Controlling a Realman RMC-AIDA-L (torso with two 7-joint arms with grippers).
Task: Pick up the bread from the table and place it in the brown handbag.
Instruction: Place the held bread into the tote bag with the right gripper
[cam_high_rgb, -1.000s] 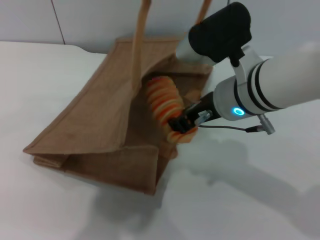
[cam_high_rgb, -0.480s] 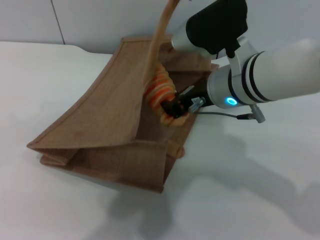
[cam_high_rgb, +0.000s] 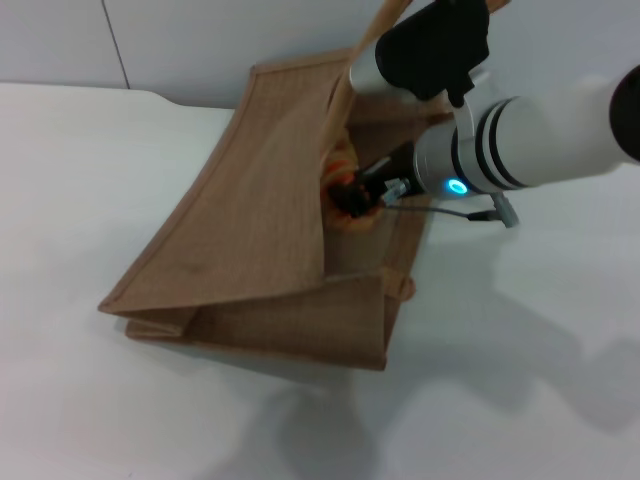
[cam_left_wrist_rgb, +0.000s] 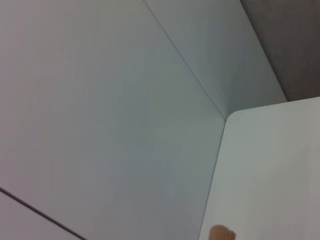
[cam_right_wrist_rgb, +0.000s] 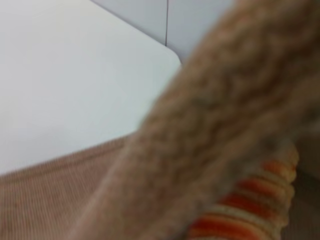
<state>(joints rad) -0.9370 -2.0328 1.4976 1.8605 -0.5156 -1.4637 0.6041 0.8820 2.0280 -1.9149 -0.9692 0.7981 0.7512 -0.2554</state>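
A: Woven tan-brown jute handbag (cam_high_rgb: 260, 230) lies on the white desk (cam_high_rgb: 90, 160); where's the bread?

B: The striped orange ridged loaf (cam_high_rgb: 345, 200) sits inside the mouth, two o'clock of the bag's centre, clamped by the right end effector (cam_high_rgb: 352, 192).

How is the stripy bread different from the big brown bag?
The bread is small, while the brown handbag is far bigger. The bread has orange and pale stripes; the handbag is plain tan-brown woven cloth. The bread is held up in the right gripper at the bag's opening, mostly hidden, while the handbag slumps on the white table. Both look warm brownish-orange.
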